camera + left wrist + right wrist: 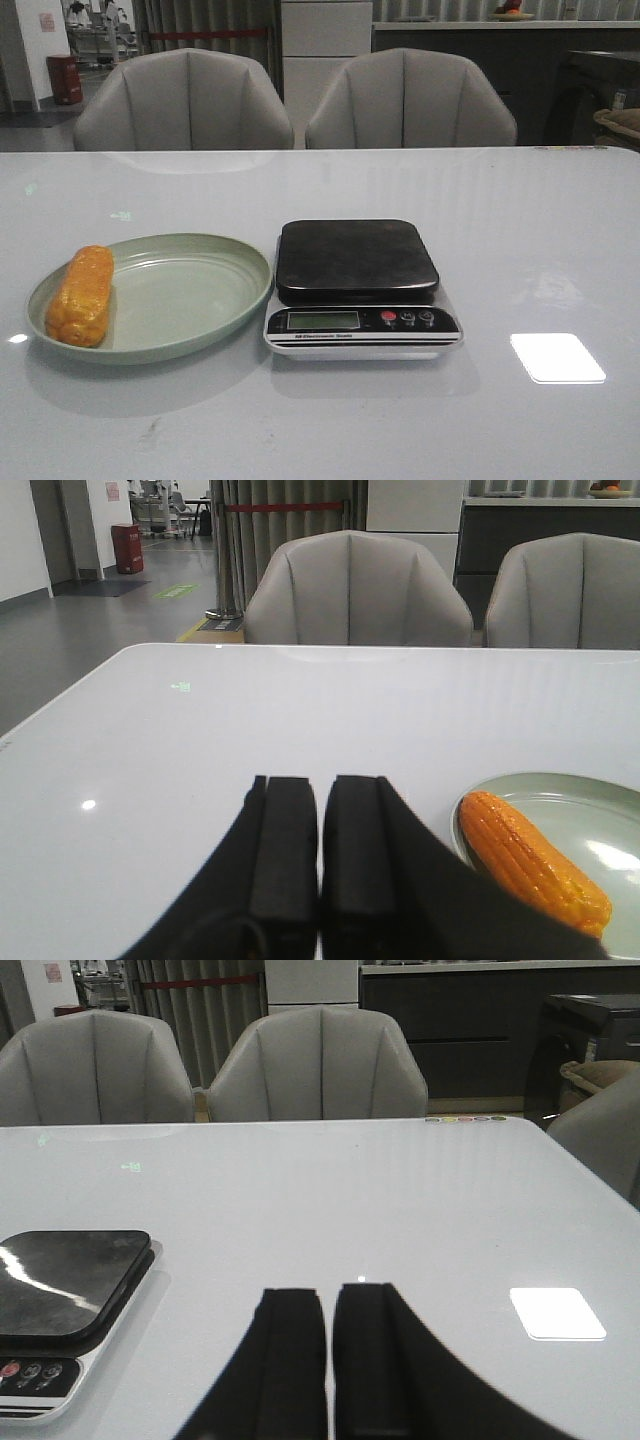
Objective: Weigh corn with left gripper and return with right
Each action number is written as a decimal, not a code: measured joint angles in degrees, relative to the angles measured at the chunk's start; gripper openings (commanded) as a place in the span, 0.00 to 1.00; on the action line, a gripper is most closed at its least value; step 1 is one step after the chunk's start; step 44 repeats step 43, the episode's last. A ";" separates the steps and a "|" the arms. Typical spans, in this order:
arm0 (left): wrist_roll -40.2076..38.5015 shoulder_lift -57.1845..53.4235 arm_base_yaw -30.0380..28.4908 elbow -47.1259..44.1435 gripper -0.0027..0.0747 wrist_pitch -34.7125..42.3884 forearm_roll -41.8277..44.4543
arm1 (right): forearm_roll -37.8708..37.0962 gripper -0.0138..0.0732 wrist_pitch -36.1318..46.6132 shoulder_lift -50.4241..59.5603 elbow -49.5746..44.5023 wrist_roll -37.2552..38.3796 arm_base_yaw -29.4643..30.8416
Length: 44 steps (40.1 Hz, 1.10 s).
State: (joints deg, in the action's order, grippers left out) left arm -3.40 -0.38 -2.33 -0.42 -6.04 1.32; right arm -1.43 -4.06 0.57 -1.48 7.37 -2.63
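Note:
The orange-yellow corn (82, 296) lies on the left side of a pale green plate (190, 290). It also shows in the left wrist view (530, 860) on the plate (590, 820), to the right of my left gripper (320, 785). That gripper is shut and empty, above the white table, apart from the corn. The scale (358, 285) stands right of the plate, its black platform (355, 258) empty. My right gripper (329, 1295) is shut and empty, with the scale (60, 1310) off to its left. Neither gripper shows in the front view.
The white table (520, 230) carries only the plate and scale. Two grey chairs (185, 100) stand behind its far edge. A bright light reflection (556, 357) lies on the table right of the scale.

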 measured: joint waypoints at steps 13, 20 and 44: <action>0.00 0.00 0.00 0.00 0.18 0.00 0.00 | -0.33 0.39 0.00 0.03 0.00 0.58 -2.88; 0.00 0.00 0.00 0.00 0.18 0.00 0.00 | -0.45 0.39 0.00 0.03 0.00 0.61 -3.16; 0.00 0.00 0.00 0.00 0.18 0.00 0.00 | -0.55 0.39 0.00 0.03 0.00 0.71 -3.16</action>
